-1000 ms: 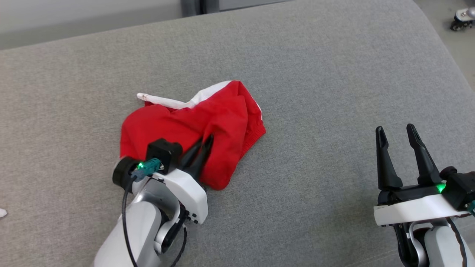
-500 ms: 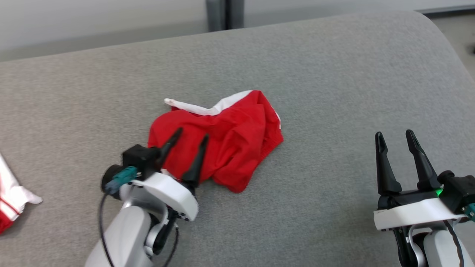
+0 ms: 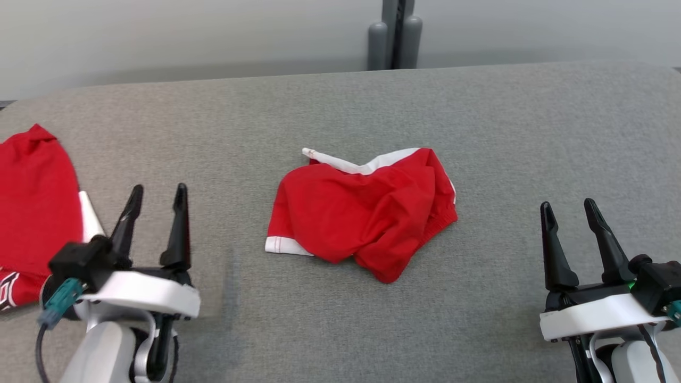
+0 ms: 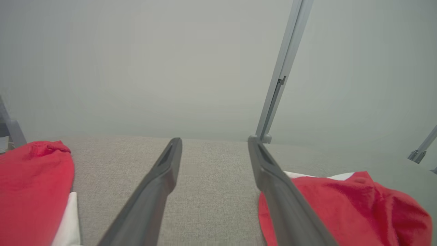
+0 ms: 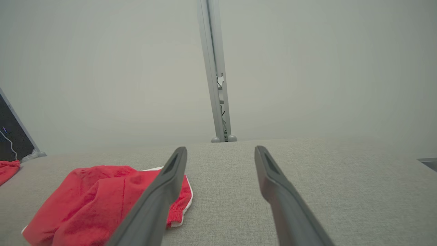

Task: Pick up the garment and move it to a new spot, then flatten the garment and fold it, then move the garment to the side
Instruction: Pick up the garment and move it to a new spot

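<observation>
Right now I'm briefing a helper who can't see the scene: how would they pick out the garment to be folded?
Start from the wide grey cushion. In its middle, between the left gripper and the right gripper, lies a crumpled red garment with white trim. The other red cloth lies flatter, at the cushion's far left edge.

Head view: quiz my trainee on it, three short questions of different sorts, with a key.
1. Fill in: the left gripper and right gripper both stand ____.
2. True or false: the left gripper holds the crumpled red garment.
3. Multiple choice: the second red garment lies A) at the view's left edge, beside the left gripper; B) on the crumpled red garment; C) under the right gripper.
Key: 1 open; 2 false; 3 A.
</observation>
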{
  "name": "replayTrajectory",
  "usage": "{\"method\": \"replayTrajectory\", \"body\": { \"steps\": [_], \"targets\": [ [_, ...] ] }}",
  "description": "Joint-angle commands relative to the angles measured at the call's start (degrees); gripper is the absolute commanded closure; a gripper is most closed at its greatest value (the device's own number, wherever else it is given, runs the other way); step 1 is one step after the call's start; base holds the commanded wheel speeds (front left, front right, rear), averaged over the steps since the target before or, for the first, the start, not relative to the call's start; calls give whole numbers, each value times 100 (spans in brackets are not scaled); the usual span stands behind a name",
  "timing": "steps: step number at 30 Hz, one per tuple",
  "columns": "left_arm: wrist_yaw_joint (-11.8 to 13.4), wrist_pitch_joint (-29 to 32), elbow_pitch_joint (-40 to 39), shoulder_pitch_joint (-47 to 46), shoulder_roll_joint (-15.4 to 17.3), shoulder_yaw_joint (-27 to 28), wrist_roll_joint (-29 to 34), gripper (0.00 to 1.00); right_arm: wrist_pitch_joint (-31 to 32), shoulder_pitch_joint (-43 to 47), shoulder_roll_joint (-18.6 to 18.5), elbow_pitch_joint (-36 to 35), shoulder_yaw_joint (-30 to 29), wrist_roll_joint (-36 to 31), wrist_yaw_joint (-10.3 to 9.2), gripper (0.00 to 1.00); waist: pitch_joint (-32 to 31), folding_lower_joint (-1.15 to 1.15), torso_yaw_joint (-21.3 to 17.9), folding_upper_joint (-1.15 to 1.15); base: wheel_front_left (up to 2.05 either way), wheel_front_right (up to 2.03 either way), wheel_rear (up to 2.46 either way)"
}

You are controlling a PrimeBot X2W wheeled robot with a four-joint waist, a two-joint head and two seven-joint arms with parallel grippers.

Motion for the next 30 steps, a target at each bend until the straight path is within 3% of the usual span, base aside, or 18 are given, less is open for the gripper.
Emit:
{"method": "replayTrajectory", "body": {
  "steps": [1,9,30],
  "targets": [
    [28,-54,-96,138,78,86,-19,0,18,100,-48,-33,-24,-30,1,0,-62,0,108,0,0,0,0],
    [-16,-147,-360,670,228,178,65,0,132,308,-71,-87,-109,-53,1,0,-244,0,251,0,0,0,0],
    [118,-54,-503,1360,295,11,181,0,404,927,-20,-337,-142,-79,1,0,-662,0,153,0,0,0,0]
  ]
}}
